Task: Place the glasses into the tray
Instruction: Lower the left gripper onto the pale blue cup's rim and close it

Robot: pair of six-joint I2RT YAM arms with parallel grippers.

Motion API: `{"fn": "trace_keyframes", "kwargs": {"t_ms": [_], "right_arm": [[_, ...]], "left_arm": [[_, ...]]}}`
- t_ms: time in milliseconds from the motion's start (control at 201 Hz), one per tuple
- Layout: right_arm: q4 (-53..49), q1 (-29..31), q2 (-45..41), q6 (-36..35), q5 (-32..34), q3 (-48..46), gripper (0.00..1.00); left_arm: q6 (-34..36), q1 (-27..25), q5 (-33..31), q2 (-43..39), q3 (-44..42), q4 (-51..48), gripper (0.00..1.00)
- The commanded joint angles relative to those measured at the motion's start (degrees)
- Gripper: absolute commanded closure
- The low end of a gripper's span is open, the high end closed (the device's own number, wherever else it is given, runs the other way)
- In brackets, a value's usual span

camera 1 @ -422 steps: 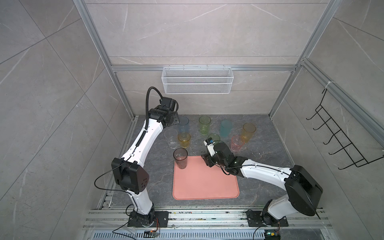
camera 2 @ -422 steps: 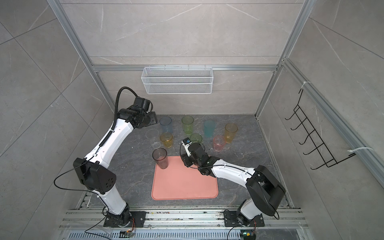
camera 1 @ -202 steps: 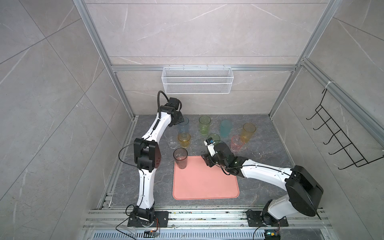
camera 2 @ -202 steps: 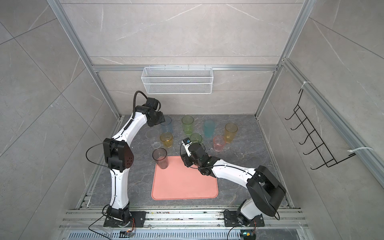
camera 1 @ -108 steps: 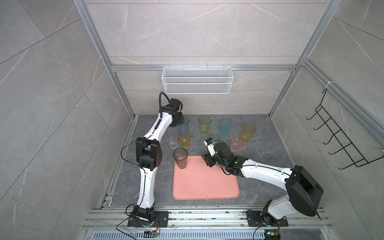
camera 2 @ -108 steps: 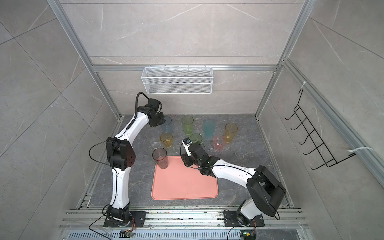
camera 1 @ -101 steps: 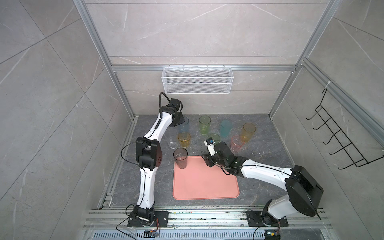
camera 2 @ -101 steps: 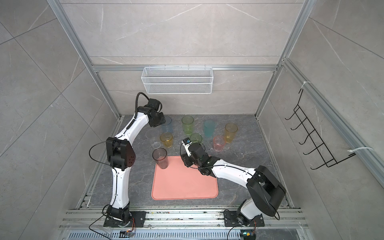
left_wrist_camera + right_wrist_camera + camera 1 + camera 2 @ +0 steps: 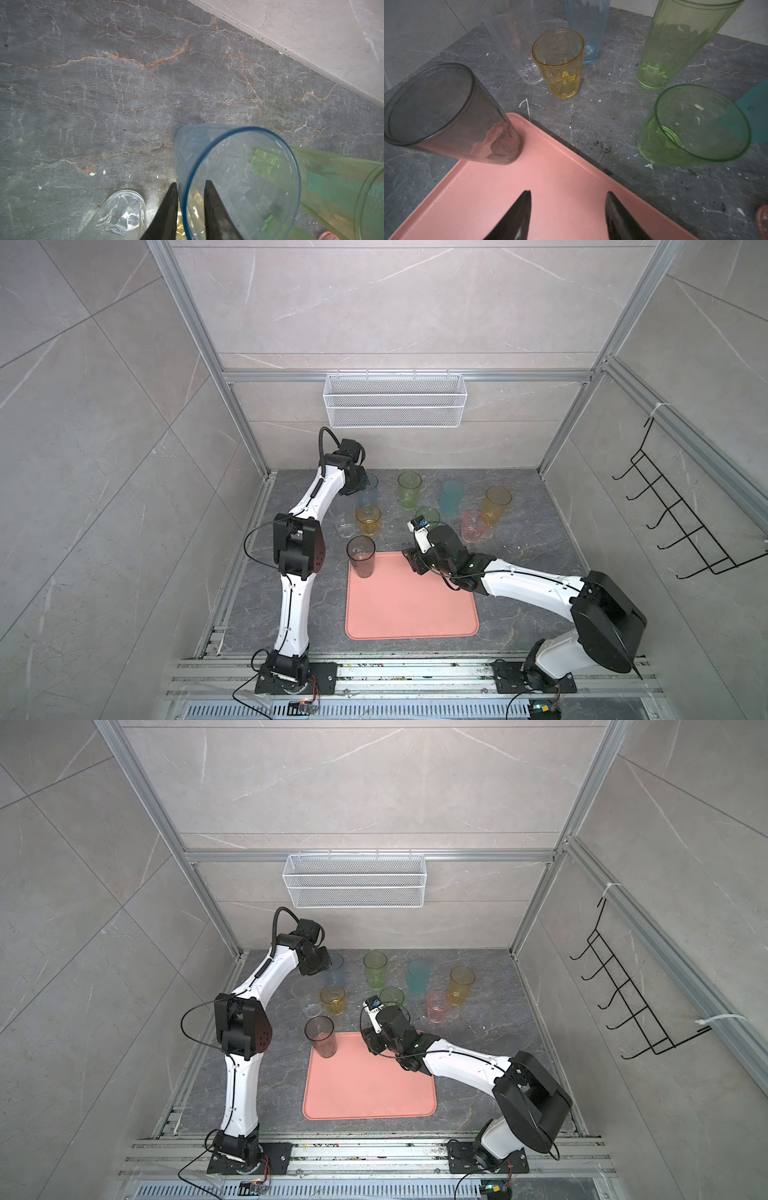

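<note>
The salmon-pink tray (image 9: pixel 411 605) (image 9: pixel 370 1085) lies at the front middle. A smoky grey glass (image 9: pixel 361 558) (image 9: pixel 446 116) stands on its far left corner. Behind it on the stone stand the other glasses: clear (image 9: pixel 343 520), amber (image 9: pixel 368 519), blue (image 9: pixel 371 489), yellow-green (image 9: pixel 409 489), green (image 9: pixel 427 517), teal (image 9: pixel 452 495), pink (image 9: pixel 473 526), orange (image 9: pixel 496 504). My left gripper (image 9: pixel 190 182) straddles the blue glass (image 9: pixel 239 176) wall, one finger inside and one outside, with a narrow gap left. My right gripper (image 9: pixel 568 191) (image 9: pixel 409 560) hangs open and empty over the tray's far edge.
A white wire basket (image 9: pixel 395 406) hangs on the back wall above the glasses. A black hook rack (image 9: pixel 681 522) is on the right wall. The back wall runs close behind the blue glass, and the clear and amber glasses crowd its near side.
The left arm has reached to the blue glass at the back, and its jaws have narrowed around the glass wall. The right arm has not moved.
</note>
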Motion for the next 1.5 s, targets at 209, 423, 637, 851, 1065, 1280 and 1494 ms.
{"fn": "trace_keyframes", "kwargs": {"t_ms": [209, 423, 637, 851, 1065, 1280, 1494], "right_arm": [[0.55, 0.55, -0.96, 1.25, -0.25, -0.10, 0.41], [0.42, 0.56, -0.78, 1.25, -0.33, 0.01, 0.41], [0.29, 0.64, -0.52, 1.35, -0.34, 0.17, 0.42], [0.02, 0.62, -0.30, 1.22, -0.34, 0.52, 0.42], [-0.02, 0.57, -0.01, 1.23, -0.34, 0.57, 0.41], [-0.15, 0.64, 0.09, 1.14, -0.34, 0.69, 0.42], [-0.24, 0.65, 0.08, 1.12, -0.25, 0.75, 0.42]], "left_arm": [[-0.69, 0.36, 0.68, -0.11, 1.20, 0.70, 0.81], [-0.98, 0.39, 0.68, -0.13, 1.17, 0.77, 0.84], [-0.92, 0.57, 0.77, -0.38, 1.22, 0.86, 0.87], [-0.86, 0.79, 0.85, -0.55, 1.17, 0.98, 0.89], [-0.89, 1.19, 0.94, -1.06, 1.16, 1.14, 0.93], [-0.18, 2.44, -0.16, -3.14, 0.77, 0.87, 1.00], [0.48, 6.54, -1.81, -10.38, -6.13, 2.90, 1.00]]}}
